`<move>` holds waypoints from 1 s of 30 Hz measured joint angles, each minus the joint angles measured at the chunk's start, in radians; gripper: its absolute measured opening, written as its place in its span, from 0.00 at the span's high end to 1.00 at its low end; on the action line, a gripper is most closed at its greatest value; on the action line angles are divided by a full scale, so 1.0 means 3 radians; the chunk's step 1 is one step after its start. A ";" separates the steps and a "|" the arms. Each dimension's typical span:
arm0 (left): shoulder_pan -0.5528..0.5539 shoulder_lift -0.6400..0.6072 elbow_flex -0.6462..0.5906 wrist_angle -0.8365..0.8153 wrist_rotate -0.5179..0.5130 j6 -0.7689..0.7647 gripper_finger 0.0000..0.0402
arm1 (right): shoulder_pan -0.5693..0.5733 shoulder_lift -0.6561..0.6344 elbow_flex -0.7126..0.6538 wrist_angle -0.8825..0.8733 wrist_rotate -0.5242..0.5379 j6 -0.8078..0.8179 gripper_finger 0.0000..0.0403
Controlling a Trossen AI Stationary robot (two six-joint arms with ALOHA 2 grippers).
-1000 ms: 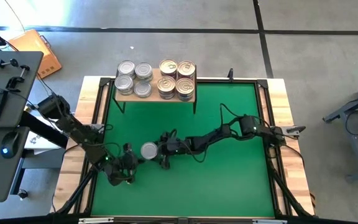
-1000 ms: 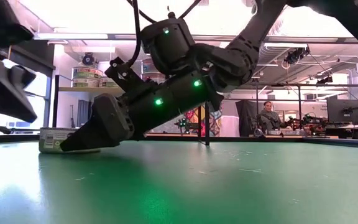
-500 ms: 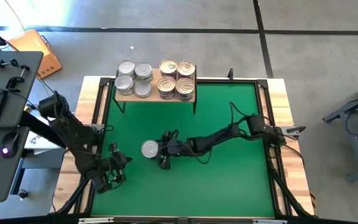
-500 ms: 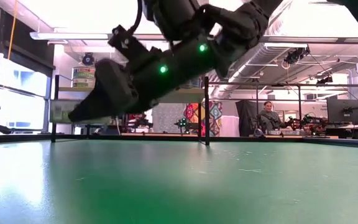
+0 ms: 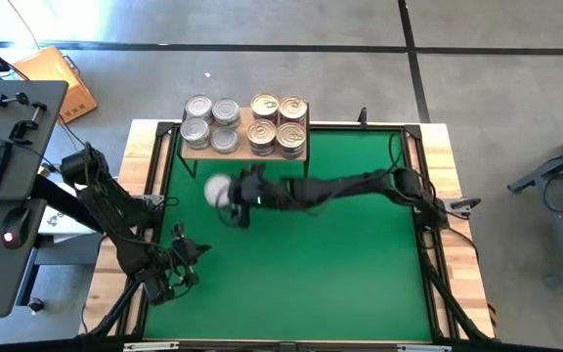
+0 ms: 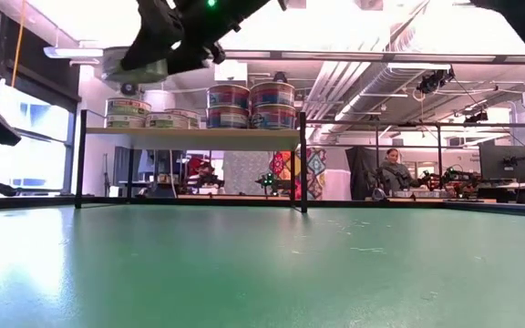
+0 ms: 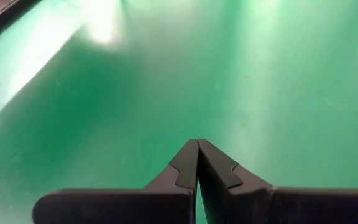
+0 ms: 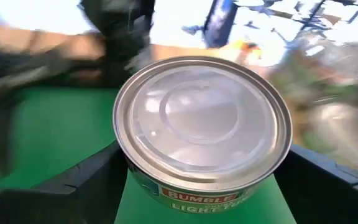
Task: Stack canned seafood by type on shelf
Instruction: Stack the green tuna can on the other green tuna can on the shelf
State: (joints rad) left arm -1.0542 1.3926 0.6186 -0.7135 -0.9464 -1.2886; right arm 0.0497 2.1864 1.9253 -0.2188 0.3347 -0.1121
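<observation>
My right gripper [image 5: 227, 192] reaches from the table's right and is shut on a silver-lidded tin [image 5: 215, 190], held in the air just near of the shelf [image 5: 245, 149]. The low view shows that tin [image 6: 135, 66] above shelf-board height. The light-wood shelf board [image 6: 190, 132] on black legs carries silver-lidded tins [image 5: 210, 123] on its left half and stacked gold-lidded tins [image 5: 278, 122] on its right half. My left gripper [image 5: 180, 264] is shut and holds nothing, over the mat's near-left part; its closed fingertips [image 7: 197, 149] show in the left wrist view. My right gripper pinches the tin by its side wall [image 8: 138, 177], one finger [image 8: 86, 180] on each opposite side. The fingers slant down from the table's right. The tin [image 8: 202, 118] is lifted clear of the mat, lid up.
A green mat [image 5: 340, 264] covers the table inside a pale wood frame [image 5: 448, 244]. The shelf stands at the mat's far edge. A desk with keyboard and mouse [image 5: 8, 166] lies left of the table. A person [image 6: 392, 169] sits far behind in the room.
My right gripper has lifted the silver-lidded tin off the mat and carried it up and toward the far edge, slightly left, to just before the shelf. My left gripper has drawn back from beside the tin toward the table's left.
</observation>
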 joint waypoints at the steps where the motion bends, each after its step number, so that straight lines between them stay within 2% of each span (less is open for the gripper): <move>1: 0.0000 0.0001 0.0000 0.0009 -0.0023 0.0002 1.00 | -0.0074 0.0000 0.0101 -0.0057 -0.0002 0.0002 0.16; 6: 0.0000 0.0001 0.0000 0.0016 -0.0112 0.0007 1.00 | -0.0430 0.0000 0.0467 -0.0335 -0.0097 0.0007 0.16; 13: 0.0000 0.0001 0.0000 0.0021 -0.0184 0.0032 1.00 | -0.0741 0.0011 0.0519 -0.0269 -0.0361 0.0112 0.16; 18: 0.0004 0.0001 0.0000 0.0018 -0.0196 0.0033 1.00 | -0.0838 0.0011 0.0523 -0.0161 -0.0395 0.0122 0.16; 25: 0.0004 0.0001 0.0000 0.0009 -0.0202 0.0032 1.00 | -0.0857 0.0107 0.0527 0.0121 -0.0819 0.0091 0.16; 30: 0.0009 0.0003 0.0000 0.0014 -0.0202 0.0032 1.00 | -0.0852 0.0156 0.0526 0.0175 -0.0728 0.0102 0.16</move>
State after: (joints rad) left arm -1.0515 1.3933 0.6186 -0.7094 -1.0069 -1.2789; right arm -0.2058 2.2333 2.0830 -0.1665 0.1162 -0.0814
